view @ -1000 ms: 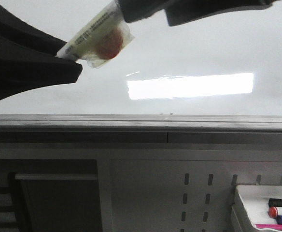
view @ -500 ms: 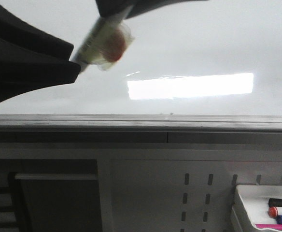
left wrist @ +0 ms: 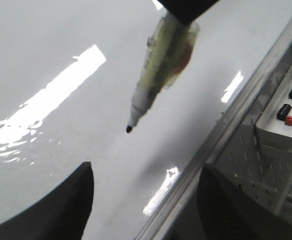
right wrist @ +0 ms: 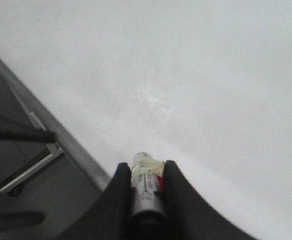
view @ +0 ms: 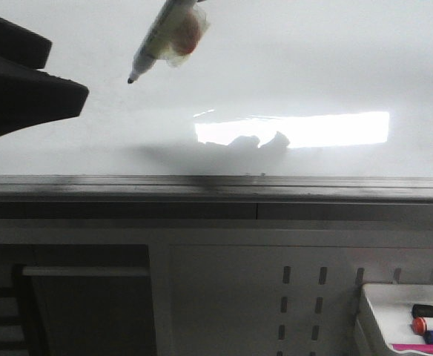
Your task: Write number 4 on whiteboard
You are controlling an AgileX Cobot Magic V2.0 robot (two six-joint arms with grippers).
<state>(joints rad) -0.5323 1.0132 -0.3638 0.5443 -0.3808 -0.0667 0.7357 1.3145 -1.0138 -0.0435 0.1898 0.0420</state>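
Note:
The whiteboard (view: 313, 67) is a glossy white board with a bright rectangular reflection and a dark grey rail (view: 276, 189) along its near edge. I see no number 4 and no ink on it. My right gripper (right wrist: 146, 175) is shut on a marker (view: 164, 33) with a clear, yellowish barrel. The marker is tilted, and its bare black tip (view: 130, 79) hangs just over the board. The marker also shows in the left wrist view (left wrist: 163, 65). My left gripper (view: 68, 70) is to the left of the tip, apart from it. Its jaws (left wrist: 146, 200) stand part open with nothing between them.
A small white tray (view: 394, 297) with several markers hangs on the perforated panel below the rail at the lower right, and also shows in the left wrist view (left wrist: 281, 135). A dark frame with a metal bar (view: 83, 271) is at the lower left.
The marker has pulled up and to the right, away from my left gripper, and its black tip now shows bare. My left gripper has drawn back to the left. A shadow now crosses the reflection.

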